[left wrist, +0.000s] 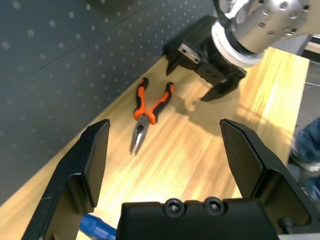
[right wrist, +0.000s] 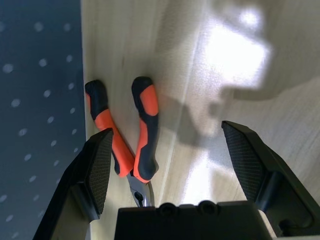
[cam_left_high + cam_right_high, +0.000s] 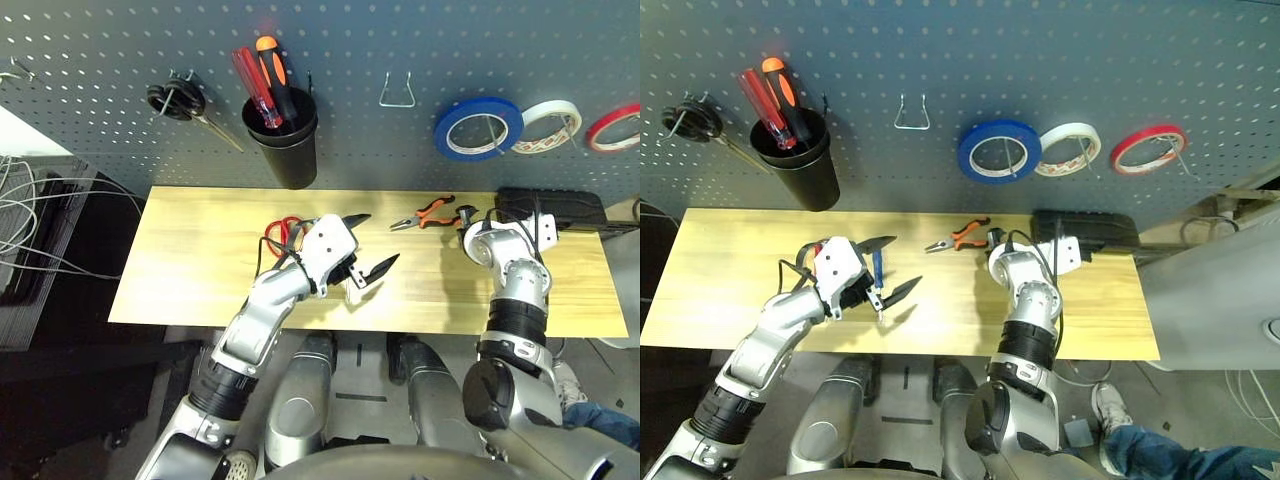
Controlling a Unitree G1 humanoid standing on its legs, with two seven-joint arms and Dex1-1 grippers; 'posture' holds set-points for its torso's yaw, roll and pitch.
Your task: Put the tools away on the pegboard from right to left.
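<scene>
The blue tape roll (image 3: 478,128) hangs on the dark grey pegboard (image 3: 400,40). Orange-and-black pliers (image 3: 428,212) lie on the wooden table (image 3: 200,270) near its back edge. My right gripper (image 3: 466,220) stands open just right of the pliers (image 2: 147,107), whose handles point toward it. Over the table's middle, my left gripper (image 3: 377,240) is open and holds nothing. Beneath it lies the blue-handled screwdriver (image 3: 878,266), and the red-handled scissors (image 3: 284,231) lie partly hidden behind its wrist. The left wrist view shows the pliers (image 1: 150,107) ahead and the right gripper (image 1: 200,75) beyond them.
On the pegboard are black-handled scissors (image 3: 180,100), a black cup (image 3: 283,145) holding red and orange screwdrivers, a bare wire hook (image 3: 397,92), a white tape roll (image 3: 548,125) and a red one (image 3: 612,127). A black box (image 3: 550,208) sits at the table's back right.
</scene>
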